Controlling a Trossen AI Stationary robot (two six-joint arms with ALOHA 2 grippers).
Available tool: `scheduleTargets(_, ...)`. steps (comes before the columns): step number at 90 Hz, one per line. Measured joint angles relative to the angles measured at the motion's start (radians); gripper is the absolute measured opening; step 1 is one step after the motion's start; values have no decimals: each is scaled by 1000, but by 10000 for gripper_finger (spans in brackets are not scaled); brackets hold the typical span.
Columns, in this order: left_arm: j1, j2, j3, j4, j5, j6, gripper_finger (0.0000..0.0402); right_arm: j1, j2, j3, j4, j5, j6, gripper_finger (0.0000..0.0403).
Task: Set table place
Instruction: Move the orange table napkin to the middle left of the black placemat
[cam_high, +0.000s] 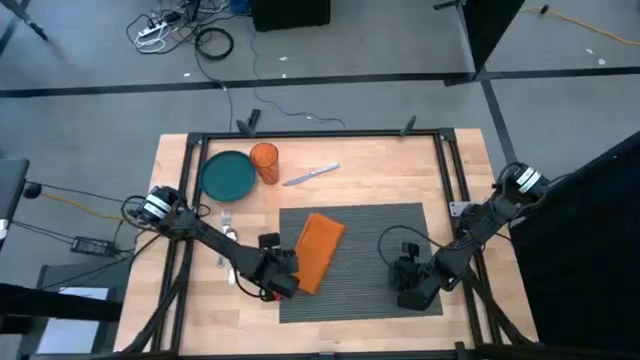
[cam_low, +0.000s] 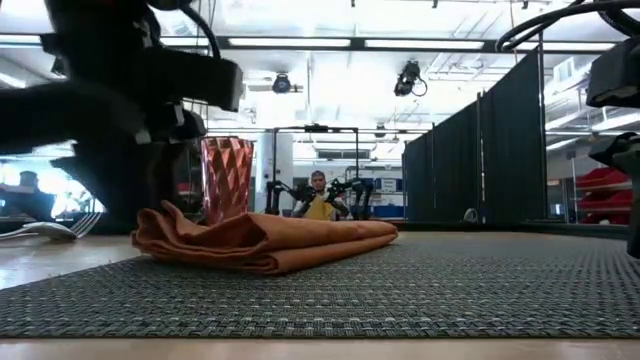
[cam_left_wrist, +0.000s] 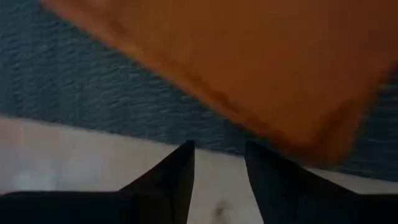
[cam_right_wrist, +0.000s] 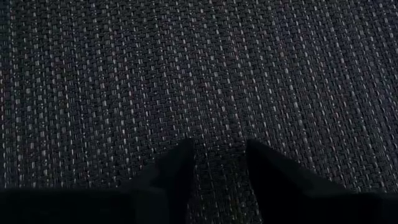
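Wooden surface (cam_high: 330, 150) carries the grey placemat (cam_high: 385, 230) at centre, long axis three-to-nine, its orange napkin (cam_high: 318, 250) lying at one o'clock from the nearer left pincer (cam_high: 283, 285), slightly spread and empty, like the right pincer (cam_high: 410, 290).

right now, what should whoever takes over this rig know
Left gripper: low at the placemat's front-left corner, beside the orange napkin, fingers slightly apart, holding nothing.
Right gripper: low over the placemat's right side, fingers slightly apart, empty.
Done: placemat flat on the table, napkin lying folded on its left part.
Left: teal plate, orange cup and knife sit at the table's far side; fork and spoon lie left of the mat.
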Motion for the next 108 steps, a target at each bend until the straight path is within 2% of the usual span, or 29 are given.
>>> scheduleTargets(17,-29,0,0,37,25,14,126,-10,0,0,1,0,4,125)
scheduleTargets(47,-94,0,1,254,50,-13,126,-21,0,0,1,-3,-1,125)
scheduleTargets(63,-121,0,82,88,121,-117,126,-21,0,0,1,-5,-3,125)
scheduleTargets(74,-147,0,199,11,100,-108,126,-21,0,0,1,-7,-9,125)
scheduleTargets(82,-152,0,271,4,64,-56,126,-23,0,0,2,-8,-19,125)
scheduleTargets(93,-129,-1,339,42,-43,75,126,-28,0,0,4,-10,-23,125)
scheduleTargets(98,-102,-1,346,75,-82,154,126,-28,0,0,6,-10,-30,125)
scheduleTargets(108,-14,7,346,164,-88,290,126,-34,0,0,14,-11,-46,125)
